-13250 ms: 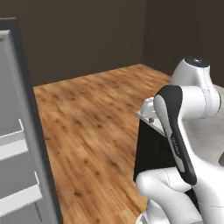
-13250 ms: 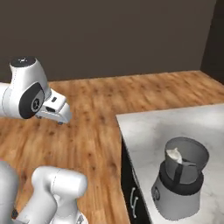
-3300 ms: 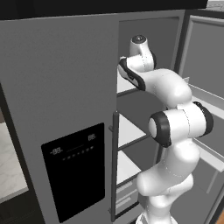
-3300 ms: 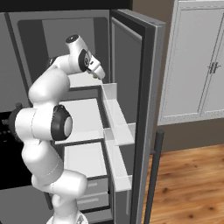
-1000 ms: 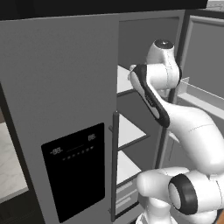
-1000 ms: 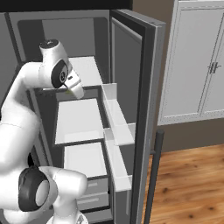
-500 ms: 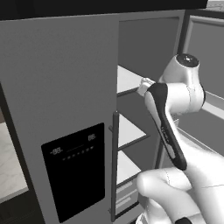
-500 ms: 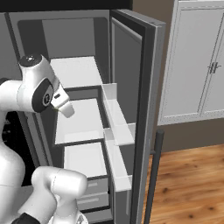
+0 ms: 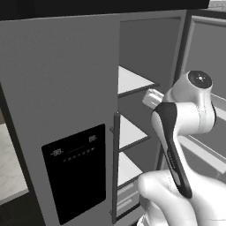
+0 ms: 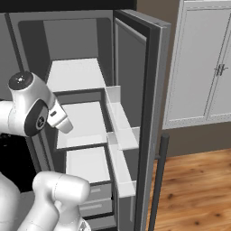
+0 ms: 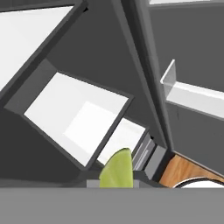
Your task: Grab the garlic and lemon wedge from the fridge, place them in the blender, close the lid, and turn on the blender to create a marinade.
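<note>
Roughly left to right: the fridge [image 9: 66, 88] has its closed door with the black display panel [image 9: 75, 172] at lower left of the left base view, long handle [image 9: 115, 167] beside it. White shelves [image 9: 132, 81] sit at centre; the arm [image 9: 185, 110] stands at right. In the right base view the arm is at left, shelves [image 10: 74, 72] at centre, open door [image 10: 140, 90] with bins [image 10: 122, 117] right of centre, cabinets [image 10: 203, 63] at far right. In the hand view a yellow-green lemon wedge [image 11: 117, 169] sits at bottom centre, right at the tool; whether the tool is pinching it, cannot tell.
</note>
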Available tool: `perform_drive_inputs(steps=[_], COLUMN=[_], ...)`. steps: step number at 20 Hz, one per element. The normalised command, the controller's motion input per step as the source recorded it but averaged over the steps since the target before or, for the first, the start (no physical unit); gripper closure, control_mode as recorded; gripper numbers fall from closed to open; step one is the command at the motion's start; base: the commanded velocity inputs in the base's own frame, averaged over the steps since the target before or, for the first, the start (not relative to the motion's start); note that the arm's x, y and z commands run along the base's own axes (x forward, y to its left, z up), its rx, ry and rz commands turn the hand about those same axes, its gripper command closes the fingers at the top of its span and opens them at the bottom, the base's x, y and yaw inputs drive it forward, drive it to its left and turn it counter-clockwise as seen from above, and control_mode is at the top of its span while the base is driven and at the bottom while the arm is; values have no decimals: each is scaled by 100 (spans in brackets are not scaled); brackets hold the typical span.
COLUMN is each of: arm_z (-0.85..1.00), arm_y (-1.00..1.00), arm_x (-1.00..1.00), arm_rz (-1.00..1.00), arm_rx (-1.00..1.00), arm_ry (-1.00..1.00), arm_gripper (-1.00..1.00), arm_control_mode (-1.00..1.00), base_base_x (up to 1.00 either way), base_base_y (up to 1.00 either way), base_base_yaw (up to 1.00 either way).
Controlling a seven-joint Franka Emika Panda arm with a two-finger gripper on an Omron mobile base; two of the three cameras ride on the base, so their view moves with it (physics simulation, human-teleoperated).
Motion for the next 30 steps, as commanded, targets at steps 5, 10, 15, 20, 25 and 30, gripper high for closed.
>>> perform_drive_inputs(steps=[5,10,15,20,25,30], arm_z=[0,0,0,0,0,0], arm_y=[0,0,0,0,0,0], arm_x=[0,0,0,0,0,0], arm_rz=[0,0,0,0,0,0], arm_rx=[0,0,0,0,0,0], arm_ry=[0,0,0,0,0,0], arm_gripper=[100,100,100,100,100,100], arm_control_mode=[100,100,100,100,100,100], base_base_x=[-61,-95,-87,-35,0,0], base_base_y=[25,31,5,0,1,5], base_base_yaw=[-2,-14,-53,-85,-99,-100])
